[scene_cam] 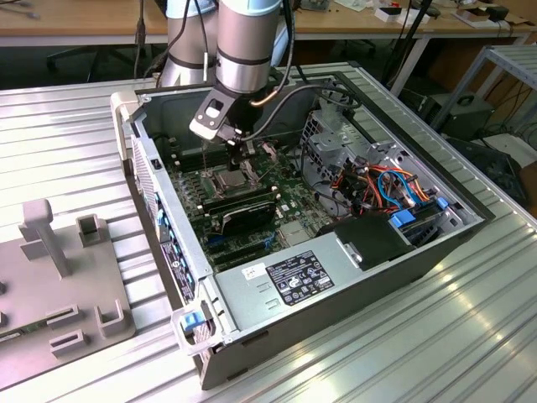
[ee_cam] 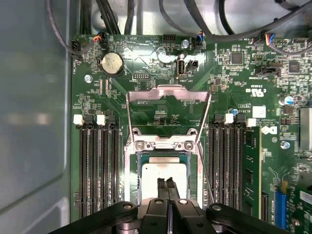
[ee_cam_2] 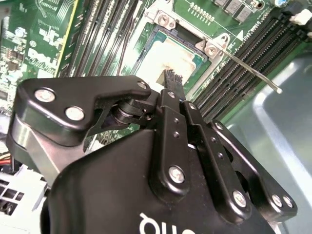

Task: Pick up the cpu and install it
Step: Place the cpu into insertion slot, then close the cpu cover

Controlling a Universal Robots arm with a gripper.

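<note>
The cpu sits in the socket, whose hinged frame stands open. The gripper is right over it, clenched on nothing.

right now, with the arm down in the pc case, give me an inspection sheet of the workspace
surface: ribbed metal table carrying an open computer case.
job's things: cpu lies flat in its socket; the hinged frame stands open.
clutter: grey slotted fixture beside the case; memory sticks seated on the board.
grippers: gripper directly over the cpu, jaws shut with nothing between them; whether it touches the cpu cannot be told.
cables: orange and blue cables bundled inside the case, apart from the socket; dark cable looping off the arm.
surroundings: wooden bench behind; metal rack at the exterior view's right.
</note>
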